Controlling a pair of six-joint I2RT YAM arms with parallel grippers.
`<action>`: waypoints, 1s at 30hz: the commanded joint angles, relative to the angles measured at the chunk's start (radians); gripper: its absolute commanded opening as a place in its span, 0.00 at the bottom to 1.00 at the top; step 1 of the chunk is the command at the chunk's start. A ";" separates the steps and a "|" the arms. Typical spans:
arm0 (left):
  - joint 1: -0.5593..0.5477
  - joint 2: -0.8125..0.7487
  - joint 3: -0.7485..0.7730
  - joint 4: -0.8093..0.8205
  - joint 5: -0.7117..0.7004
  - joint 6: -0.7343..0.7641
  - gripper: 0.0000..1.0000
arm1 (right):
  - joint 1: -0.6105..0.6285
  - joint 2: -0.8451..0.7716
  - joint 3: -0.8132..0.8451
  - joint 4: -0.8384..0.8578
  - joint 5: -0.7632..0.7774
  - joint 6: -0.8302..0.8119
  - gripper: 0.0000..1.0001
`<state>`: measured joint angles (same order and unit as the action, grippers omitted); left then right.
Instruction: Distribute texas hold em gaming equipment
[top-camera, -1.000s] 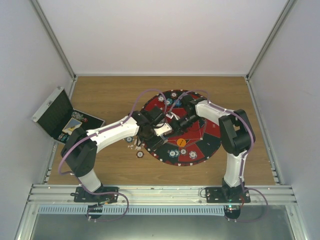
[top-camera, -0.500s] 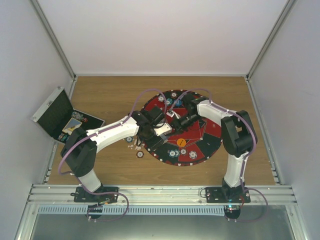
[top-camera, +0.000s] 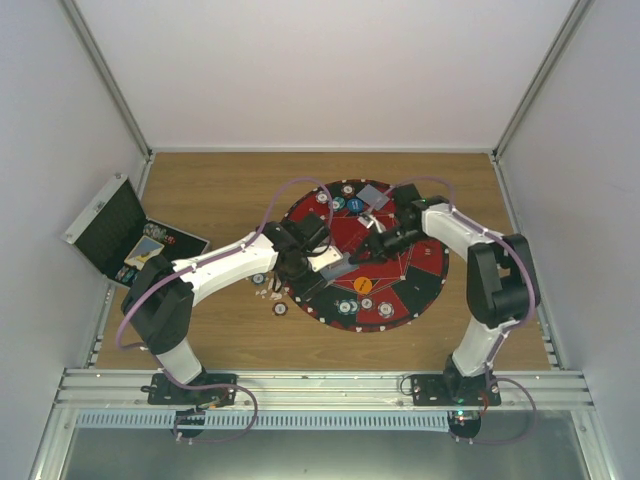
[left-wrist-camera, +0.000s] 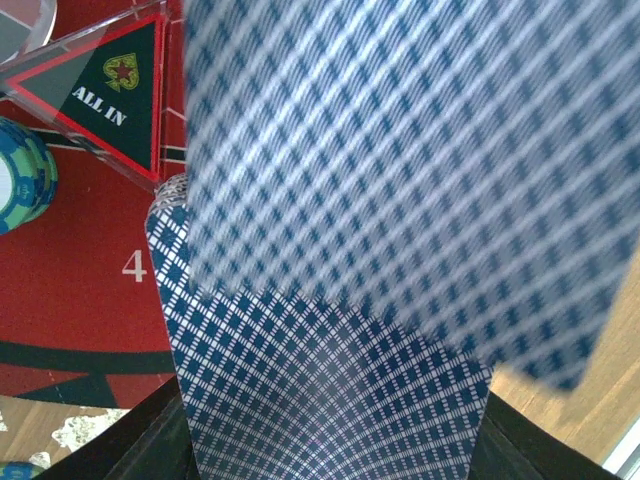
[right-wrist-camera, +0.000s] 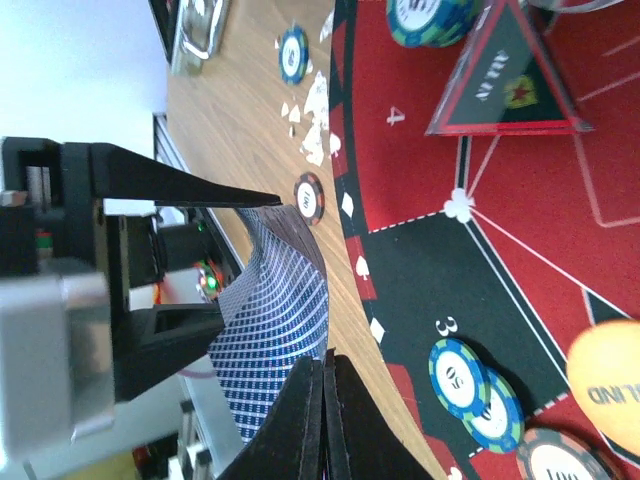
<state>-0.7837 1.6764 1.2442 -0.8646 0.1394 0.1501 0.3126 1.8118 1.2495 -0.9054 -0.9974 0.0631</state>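
The left hand (top-camera: 335, 266) reaches over the near-left part of the round red-and-black mat (top-camera: 420, 280) and holds a deck of cards (left-wrist-camera: 330, 400) between its two black fingers, the blue checked backs facing its wrist camera. The right hand (right-wrist-camera: 322, 400) comes in from the other side with its fingers pressed tight together on the edge of the top card (right-wrist-camera: 280, 320). That card bows in a curve between the two hands, one end at the deck and the other pinched by the right fingers.

Under the hands, a clear triangular ALL IN marker (left-wrist-camera: 120, 85) lies on the red field beside the printed number 4. A short stack of teal chips (right-wrist-camera: 470, 385) sits on a black field marked 3, with an orange disc (top-camera: 361, 284) near it towards the middle of the mat. A dark red chip (right-wrist-camera: 309, 198) lies on the wooden counter (top-camera: 220, 190) just off the mat's rim, and a lone card (top-camera: 375, 195) rests face down at the far edge of the mat. The black case (top-camera: 115, 235) stands open at the counter's left side, well apart from both hands.
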 joint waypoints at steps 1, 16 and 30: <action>-0.003 -0.034 0.001 0.012 -0.021 0.010 0.55 | -0.085 -0.093 -0.079 0.082 -0.017 0.075 0.01; -0.003 -0.039 0.004 0.007 -0.033 0.008 0.55 | -0.295 -0.396 -0.368 0.381 0.213 0.491 0.01; -0.003 -0.056 -0.005 0.013 -0.029 0.006 0.55 | -0.328 -0.884 -0.779 0.539 0.663 1.133 0.00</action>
<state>-0.7837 1.6615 1.2442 -0.8680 0.1101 0.1501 -0.0116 1.0161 0.5632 -0.4381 -0.4866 0.9714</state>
